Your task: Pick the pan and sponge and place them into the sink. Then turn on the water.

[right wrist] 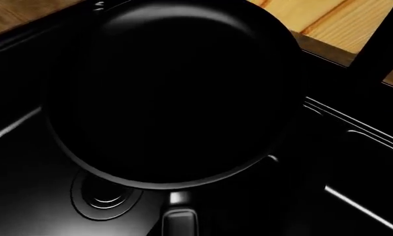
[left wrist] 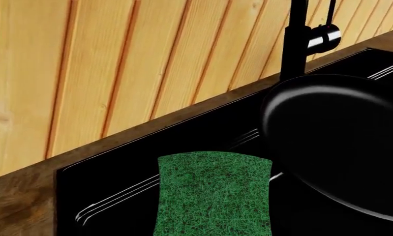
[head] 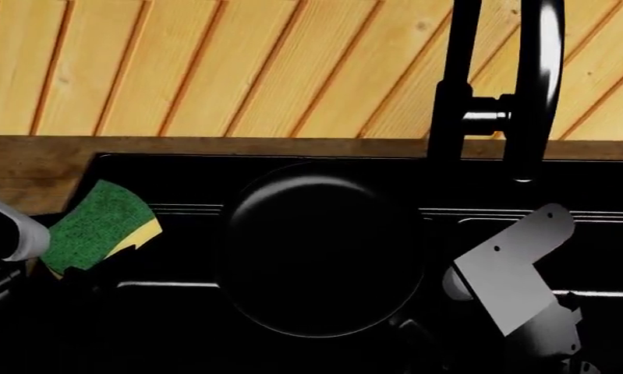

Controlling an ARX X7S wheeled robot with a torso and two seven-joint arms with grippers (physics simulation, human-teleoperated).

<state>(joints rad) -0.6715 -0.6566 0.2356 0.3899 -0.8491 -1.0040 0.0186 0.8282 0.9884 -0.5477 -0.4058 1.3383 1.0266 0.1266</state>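
Note:
The round black pan (head: 322, 249) hangs over the black sink (head: 176, 209), just left of the divider between its basins. In the right wrist view the pan (right wrist: 170, 93) hovers above a ringed drain (right wrist: 103, 197), its handle (right wrist: 180, 221) running back into my right gripper (head: 420, 331), which is shut on it. The green-topped sponge (head: 95, 226), yellow underneath, is tilted above the sink's left end in my left gripper (head: 67, 269). It fills the near middle of the left wrist view as the sponge (left wrist: 215, 194), with the fingers hidden behind it. No water runs from the tap (head: 451, 93).
The tall black tap has a curved spout (head: 535, 86) standing over the sink's right part, close to my right arm's grey bracket (head: 509, 265). A brown counter strip (head: 30, 167) and a wooden plank wall (head: 238, 62) lie behind the sink.

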